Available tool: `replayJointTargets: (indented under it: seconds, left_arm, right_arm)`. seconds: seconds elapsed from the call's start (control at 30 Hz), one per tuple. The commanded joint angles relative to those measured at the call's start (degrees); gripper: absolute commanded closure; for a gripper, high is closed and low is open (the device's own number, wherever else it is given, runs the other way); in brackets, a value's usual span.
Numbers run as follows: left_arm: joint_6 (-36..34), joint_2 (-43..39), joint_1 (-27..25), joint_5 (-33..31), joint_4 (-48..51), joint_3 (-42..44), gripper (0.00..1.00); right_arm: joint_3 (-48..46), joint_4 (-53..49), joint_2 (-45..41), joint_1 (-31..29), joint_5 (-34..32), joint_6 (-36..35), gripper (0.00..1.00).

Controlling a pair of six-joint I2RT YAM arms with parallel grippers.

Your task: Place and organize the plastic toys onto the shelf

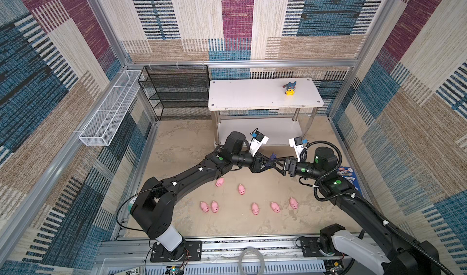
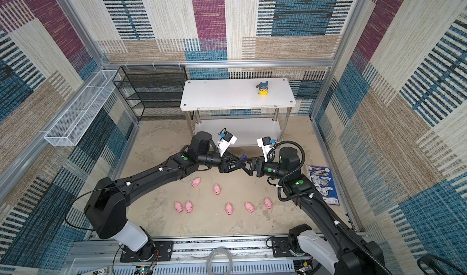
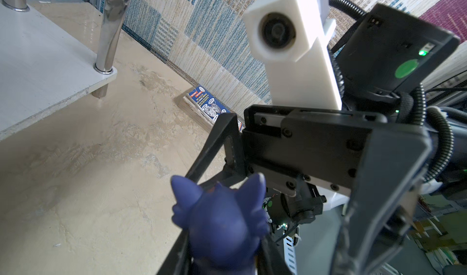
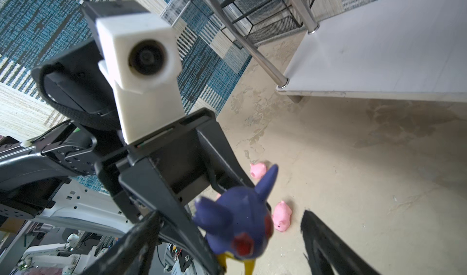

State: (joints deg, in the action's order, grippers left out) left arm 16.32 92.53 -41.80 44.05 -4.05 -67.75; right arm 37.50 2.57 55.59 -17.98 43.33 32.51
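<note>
**A:** Where's the hooded figure?

**B:** In the air between the two arms, just in front of the shelf. The left jaws are closed on it, with its head poking out past the fingertips. The right jaws stand wide, one finger either side of it, and as far as I can see they touch nothing.

**A:** So it's a hand-over, probably. How should it go?

**B:** I'd centre the right jaws on a part the left ones don't cover and close squarely. The left should let go only once that grip is firm — glossy plastic may slip. Keep the figure level, so it can be stood beside its twin on the top tier, near the right end.

**A:** And the pigs?

**B:** All seven pigs lie on the counter, nearer the arm bases and well apart from the shelf.

**A:** Is anything readable?

**B:** Little. The blue booklet by the right wall has print and a code square, both too small to read. A black tag at the front edge shows marks like "50" — I'm not sure of them. I see no brand on the arms.
</note>
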Motion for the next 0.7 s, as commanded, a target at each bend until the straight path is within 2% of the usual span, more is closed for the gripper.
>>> replayJointTargets:
  seconds: [0.0, 0.23, 0.67]
  left_arm:
    - [-0.06, -0.69, 0.08, 1.65, -1.16, 0.16, 0.94]
    - [-0.32, -1.82, 0.06, 1.30, -1.03, 0.59, 0.93]
    - [0.81, -1.98, 0.06, 2.18, -2.86, 1.17, 0.86]
  right_arm:
    - [0.47, 3.44, 0.37, 0.04, 0.35, 0.48, 0.12]
    - [0.12, 6.03, 0.53, 0.01, 2.89, 1.63, 0.33]
    - [0.69, 8.41, 1.15, -0.02, 5.49, 3.68, 0.49]
